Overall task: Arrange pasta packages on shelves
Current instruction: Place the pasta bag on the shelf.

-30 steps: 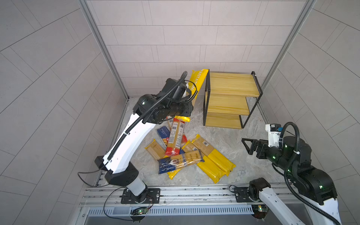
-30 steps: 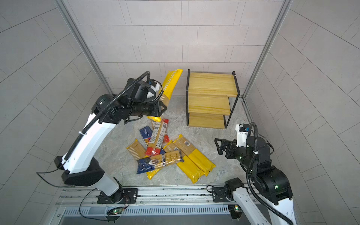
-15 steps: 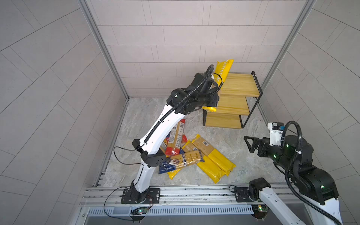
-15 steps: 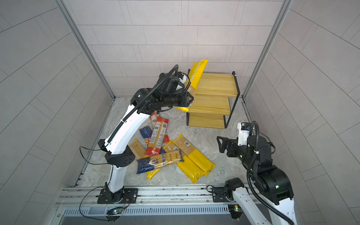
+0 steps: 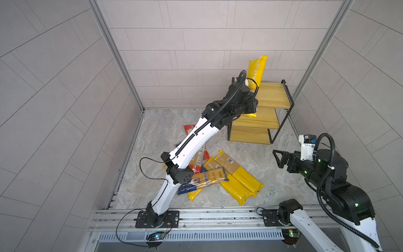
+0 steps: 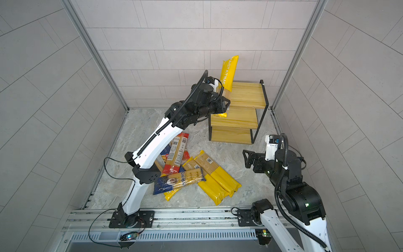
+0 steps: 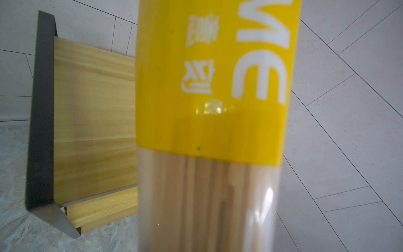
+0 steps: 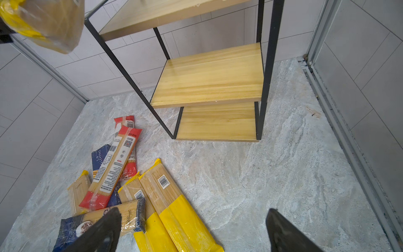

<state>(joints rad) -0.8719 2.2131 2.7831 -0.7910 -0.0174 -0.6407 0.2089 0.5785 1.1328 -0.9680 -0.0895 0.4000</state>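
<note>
The left gripper [image 5: 253, 107], holding a yellow pack [image 5: 257, 69] upright, is now at the rack [image 5: 274, 96] in the upper right, no more above the pile [image 5: 231, 174]; placing seems near.

the left gripper [image 5: 253, 105] is carrying the long yellow plastic spaghetti pack [image 5: 257, 68] away from the floor pile [image 5: 220, 174], up to the left end of the light wooden black-framed rack [image 5: 275, 97].
</note>
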